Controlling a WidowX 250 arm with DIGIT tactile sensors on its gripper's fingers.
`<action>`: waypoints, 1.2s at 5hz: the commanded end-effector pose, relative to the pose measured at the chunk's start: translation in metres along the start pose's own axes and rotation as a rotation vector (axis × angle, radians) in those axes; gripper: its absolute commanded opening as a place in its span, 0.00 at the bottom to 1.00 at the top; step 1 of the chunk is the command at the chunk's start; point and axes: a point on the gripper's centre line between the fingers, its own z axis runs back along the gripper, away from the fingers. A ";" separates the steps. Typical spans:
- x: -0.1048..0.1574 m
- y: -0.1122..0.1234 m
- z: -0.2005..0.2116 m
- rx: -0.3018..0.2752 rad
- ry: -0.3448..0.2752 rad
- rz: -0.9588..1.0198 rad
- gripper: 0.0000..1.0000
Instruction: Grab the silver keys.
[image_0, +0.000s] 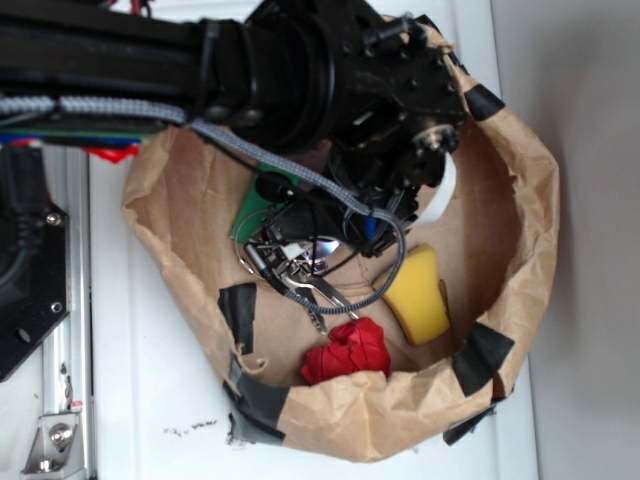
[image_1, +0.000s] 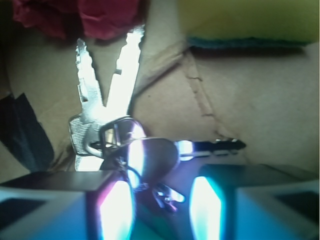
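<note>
**A:** Where does your pincer stand?

**B:** It is down inside the paper bag, parted to a middling gap. The two fingertips flank the heads of the silver keys, so you have nothing clamped yet. Whether a pad touches metal, I cannot tell.

**A:** And the keys?

**B:** They lie on the bag's floor near its middle, with two bright blades fanned out toward the red crumpled thing by the near rim and a darker key pointing sideways. The yellow sponge sits beside them.

**A:** How far along are you?

**B:** I judge your approach done. Closing and lifting are left.
</note>
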 end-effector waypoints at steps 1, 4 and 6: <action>0.005 -0.008 0.003 0.010 -0.004 -0.011 0.00; 0.007 -0.007 0.004 0.050 -0.015 0.001 0.00; 0.012 -0.016 0.064 0.129 -0.213 0.168 0.00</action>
